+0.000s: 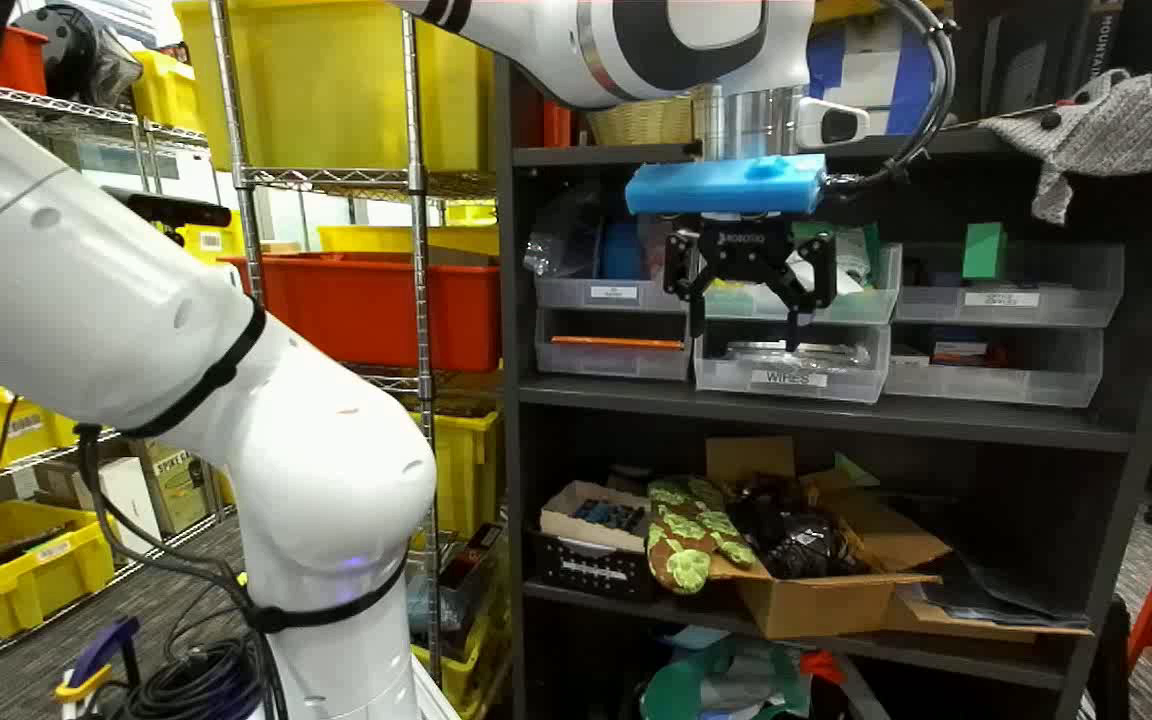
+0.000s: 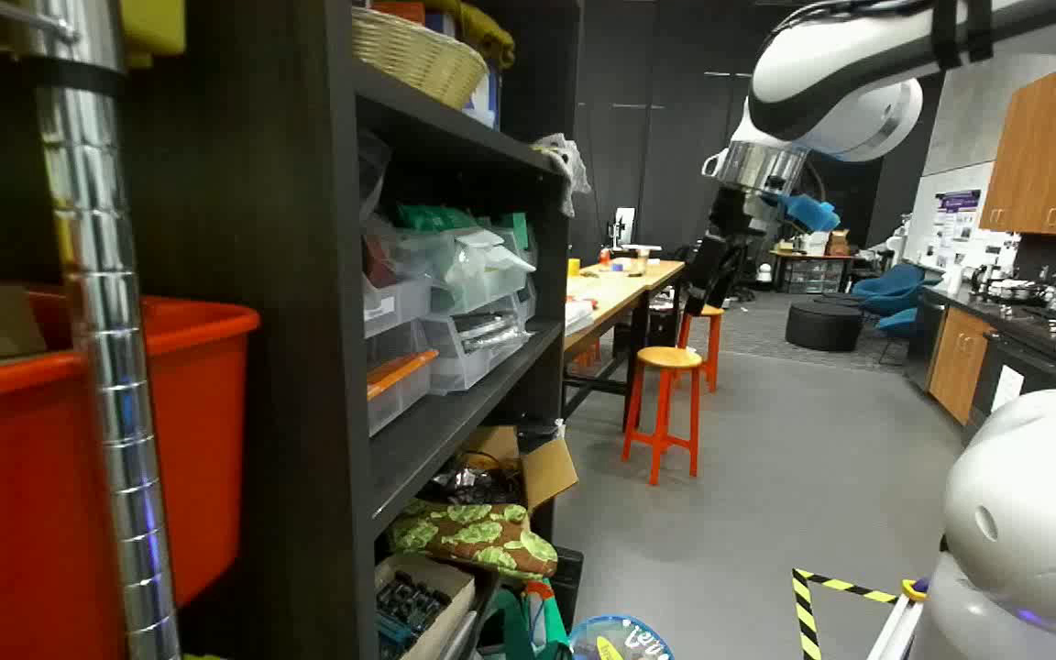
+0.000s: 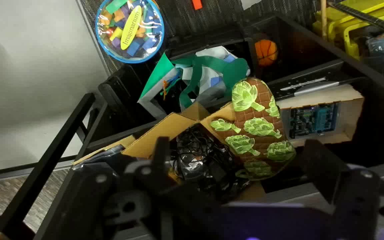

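My gripper [image 1: 745, 328] hangs open, fingers downward and nothing between them, in front of the clear bins on the dark shelf. In an exterior view it shows side-on, apart from the shelf unit. Nearest behind it there is the clear bin labelled WIRES [image 1: 786, 380]. Between the spread fingers in the wrist view, well below, lie a brown oven mitt [image 3: 262, 128] with green artichokes and an open cardboard box [image 3: 158, 131] holding black cables [image 3: 195, 153]. The mitt rests against the box's edge. Beside it is a pale box [image 3: 350, 123] with circuit boards [image 3: 313, 119].
The dark shelf unit [image 1: 826, 412] has several clear bins, and a grey knitted piece [image 1: 1101, 140] drapes from its upper shelf. A metal rack post [image 2: 115, 348] and red bin [image 2: 207, 440] adjoin it. A stool [image 2: 668, 357] and wooden table [image 2: 624, 280] stand beyond.
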Action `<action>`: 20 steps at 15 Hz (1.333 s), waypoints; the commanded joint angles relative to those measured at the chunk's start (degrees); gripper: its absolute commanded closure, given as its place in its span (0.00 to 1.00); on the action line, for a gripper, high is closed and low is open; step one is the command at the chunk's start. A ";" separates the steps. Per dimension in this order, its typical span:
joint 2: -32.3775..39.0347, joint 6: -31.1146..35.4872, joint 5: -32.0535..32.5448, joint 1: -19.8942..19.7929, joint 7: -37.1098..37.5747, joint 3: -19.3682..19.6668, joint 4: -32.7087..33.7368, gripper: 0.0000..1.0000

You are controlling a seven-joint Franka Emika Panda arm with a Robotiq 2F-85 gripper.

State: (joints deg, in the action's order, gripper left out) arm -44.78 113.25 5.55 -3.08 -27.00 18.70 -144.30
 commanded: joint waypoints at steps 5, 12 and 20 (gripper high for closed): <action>0.13 -0.15 -0.32 -0.38 -0.23 -0.32 0.18 0.00; -0.78 6.94 0.40 -0.60 0.10 -0.66 -1.55 0.00; 1.37 41.92 0.51 1.19 1.11 -1.96 -5.11 0.00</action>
State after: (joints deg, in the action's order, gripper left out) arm -44.41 145.20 5.55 -2.30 -27.02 17.64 -148.64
